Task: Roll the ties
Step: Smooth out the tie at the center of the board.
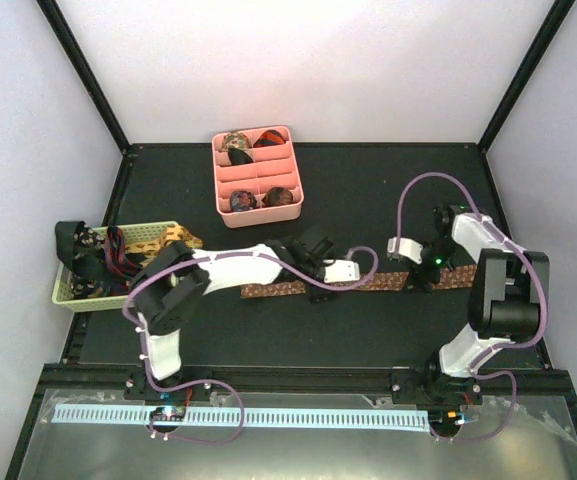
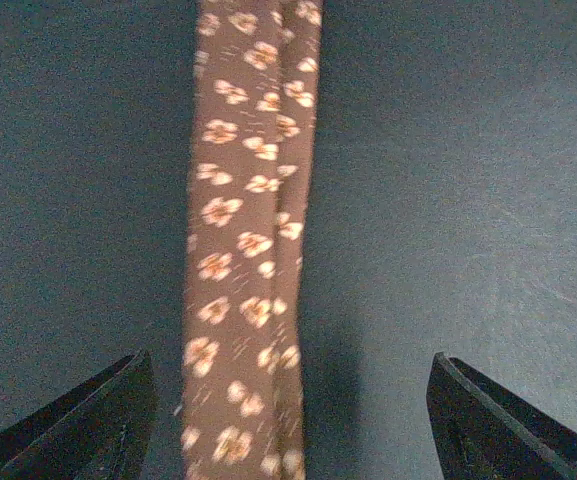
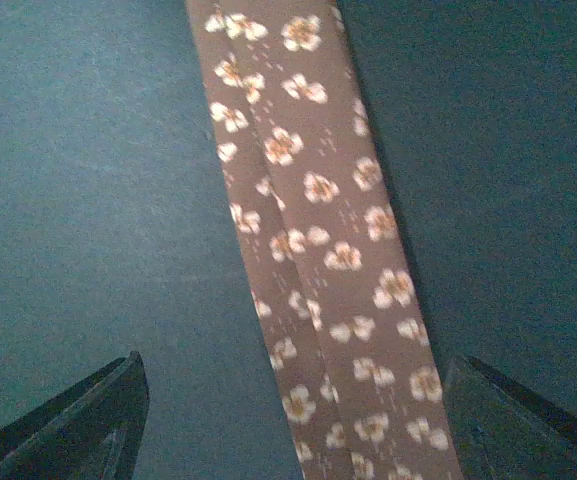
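Now, brown tie (image 2: 248, 200) (floral) flat — claws (image 2: 290, 380) (image 3: 295, 380) spread.

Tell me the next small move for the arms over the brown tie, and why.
Probably lower the right gripper onto the brown floral tie and close on it, to start the roll. The tie lies flat and unrolled on the table. Both the right and the left gripper hang over it with jaws open on either side of the fabric, holding nothing. The right one looks nearer an end.
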`<act>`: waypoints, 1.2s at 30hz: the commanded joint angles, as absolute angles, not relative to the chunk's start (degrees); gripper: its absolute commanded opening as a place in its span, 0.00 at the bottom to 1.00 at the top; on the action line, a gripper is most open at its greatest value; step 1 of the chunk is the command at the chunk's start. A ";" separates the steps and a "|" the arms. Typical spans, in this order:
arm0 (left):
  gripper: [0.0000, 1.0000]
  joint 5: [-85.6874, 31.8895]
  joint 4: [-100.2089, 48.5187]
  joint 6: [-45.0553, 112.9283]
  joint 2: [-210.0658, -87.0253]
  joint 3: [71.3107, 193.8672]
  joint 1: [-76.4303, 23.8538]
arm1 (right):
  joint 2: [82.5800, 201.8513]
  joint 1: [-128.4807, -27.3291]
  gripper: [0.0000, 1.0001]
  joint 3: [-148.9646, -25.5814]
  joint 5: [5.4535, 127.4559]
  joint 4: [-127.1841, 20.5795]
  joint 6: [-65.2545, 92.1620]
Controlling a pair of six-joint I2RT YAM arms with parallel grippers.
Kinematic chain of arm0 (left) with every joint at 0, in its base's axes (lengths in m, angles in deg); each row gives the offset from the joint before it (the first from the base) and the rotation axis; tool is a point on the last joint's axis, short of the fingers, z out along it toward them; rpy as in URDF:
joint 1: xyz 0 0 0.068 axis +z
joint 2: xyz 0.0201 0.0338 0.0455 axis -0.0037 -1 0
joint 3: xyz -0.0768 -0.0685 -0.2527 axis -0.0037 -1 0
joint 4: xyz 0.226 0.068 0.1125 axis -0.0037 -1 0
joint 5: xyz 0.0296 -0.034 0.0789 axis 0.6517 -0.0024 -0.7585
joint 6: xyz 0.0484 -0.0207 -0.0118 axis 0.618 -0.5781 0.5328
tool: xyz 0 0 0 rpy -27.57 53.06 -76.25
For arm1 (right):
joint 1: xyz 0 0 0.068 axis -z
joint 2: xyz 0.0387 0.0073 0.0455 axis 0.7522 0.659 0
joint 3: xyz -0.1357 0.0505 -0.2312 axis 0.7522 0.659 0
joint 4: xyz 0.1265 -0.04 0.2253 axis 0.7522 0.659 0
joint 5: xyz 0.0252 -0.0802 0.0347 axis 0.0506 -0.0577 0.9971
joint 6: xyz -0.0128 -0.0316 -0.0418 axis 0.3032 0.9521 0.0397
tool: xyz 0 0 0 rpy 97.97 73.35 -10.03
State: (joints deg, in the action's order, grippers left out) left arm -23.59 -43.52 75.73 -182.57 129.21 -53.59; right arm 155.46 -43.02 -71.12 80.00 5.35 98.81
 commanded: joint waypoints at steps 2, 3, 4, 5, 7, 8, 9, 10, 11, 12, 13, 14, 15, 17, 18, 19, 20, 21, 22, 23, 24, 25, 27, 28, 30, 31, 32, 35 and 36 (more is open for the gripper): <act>0.78 -14.68 -43.74 72.55 -172.42 124.82 -47.64 | 157.16 -48.46 0.83 -70.10 77.87 0.92 99.19; 0.78 -14.57 -44.36 72.85 -171.12 123.78 -46.67 | 157.89 -49.33 0.82 -70.21 77.21 0.35 98.70; 0.78 -14.62 -45.05 73.26 -170.01 122.77 -45.73 | 158.65 -50.31 0.81 -70.45 76.57 -0.11 98.53; 0.78 -14.95 -45.47 73.80 -168.91 121.68 -44.81 | 159.35 -50.81 0.80 -70.66 76.08 -0.44 98.24; 0.78 -15.54 -46.27 74.96 -166.70 119.18 -43.03 | 160.60 -51.60 0.78 -71.05 75.26 -0.84 97.99; 0.78 -15.89 -46.66 75.37 -165.94 118.42 -42.16 | 161.19 -51.80 0.75 -71.17 74.75 -0.83 97.97; 0.78 -16.11 -47.09 75.53 -165.30 117.69 -41.30 | 161.76 -52.03 0.73 -71.33 74.38 -0.86 98.01; 0.78 -16.21 -47.38 75.71 -164.73 117.12 -40.64 | 162.22 -52.18 0.70 -71.34 74.00 -0.83 98.16; 0.78 -16.38 -47.54 75.82 -164.11 116.58 -39.99 | 162.56 -52.18 0.67 -71.29 73.57 -1.00 98.33; 0.78 -16.55 -47.65 75.90 -163.62 116.09 -39.48 | 163.01 -52.20 0.65 -70.90 72.87 -1.34 98.55; 0.78 -16.66 -47.89 75.92 -163.17 115.72 -38.88 | 163.26 -52.17 0.62 -70.65 72.11 -1.67 98.84; 0.78 -16.77 -48.10 76.00 -162.77 115.46 -38.50 | 163.45 -52.17 0.55 -70.44 71.14 -1.84 99.09; 0.78 -16.81 -48.22 76.02 -162.44 115.24 -38.24 | 163.66 -52.17 0.51 -70.32 70.53 -1.89 99.38; 0.78 -16.84 -48.32 76.12 -161.76 114.72 -37.78 | 163.83 -52.19 0.44 -69.95 69.30 -1.87 99.90; 0.78 -16.90 -48.56 76.36 -161.66 114.61 -37.73 | 163.87 -52.16 0.42 -69.78 68.56 -1.94 100.13; 0.78 -17.02 -48.72 76.46 -161.57 114.57 -37.61 | 164.00 -52.12 0.42 -69.69 67.82 -2.04 100.11; 0.78 -17.05 -48.73 76.60 -161.49 114.63 -37.40 | 164.12 -51.98 0.42 -69.57 67.11 -2.17 100.14; 0.78 -17.05 -48.83 76.67 -161.41 114.61 -37.26 | 164.17 -51.60 0.42 -69.44 66.60 -2.08 100.40; 0.78 -16.98 -48.88 76.79 -161.32 114.69 -37.17 | 164.10 -51.17 0.42 -69.37 66.11 -1.97 100.75; 0.78 -16.99 -49.02 77.07 -161.23 114.59 -37.08 | 163.80 -50.68 0.42 -69.30 65.97 -1.95 101.00; 0.78 -17.11 -49.13 77.29 -161.09 114.56 -36.99 | 163.57 -50.22 0.42 -69.18 65.44 -1.90 101.33; 0.78 -17.07 -49.21 77.52 -160.87 114.45 -36.97 | 163.35 -49.59 0.42 -68.94 64.63 -2.06 101.77; 0.78 -16.78 -49.34 77.99 -160.41 114.08 -36.97 | 163.13 -48.29 0.42 -68.42 62.91 -2.42 102.76; 0.78 -16.65 -49.42 78.25 -160.27 113.84 -36.98 | 163.09 -47.50 0.42 -68.22 62.06 -2.40 103.32; 0.78 -16.49 -49.61 78.58 -159.88 113.41 -36.99 | 163.00 -45.60 0.42 -67.95 60.73 -2.64 104.38; 0.78 -16.26 -49.66 78.83 -159.68 113.11 -37.02 | 162.88 -44.74 0.42 -67.85 60.14 -2.62 105.20; 0.78 -16.04 -49.63 79.09 -159.43 112.76 -37.08 | 162.68 -43.79 0.42 -67.66 59.58 -2.84 105.92; 0.78 -15.62 -49.63 79.34 -158.95 111.76 -37.07 | 161.70 -42.51 0.43 -67.73 59.15 -2.23 107.21; 0.77 -15.38 -49.70 79.31 -158.80 111.41 -37.03 | 161.00 -42.46 0.43 -67.72 59.96 -2.07 107.52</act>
State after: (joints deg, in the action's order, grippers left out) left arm -17.51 -48.79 78.01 -160.62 112.36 -37.35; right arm 160.97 -44.13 -69.92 66.30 -2.65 104.73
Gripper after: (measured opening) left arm 0.777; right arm 0.423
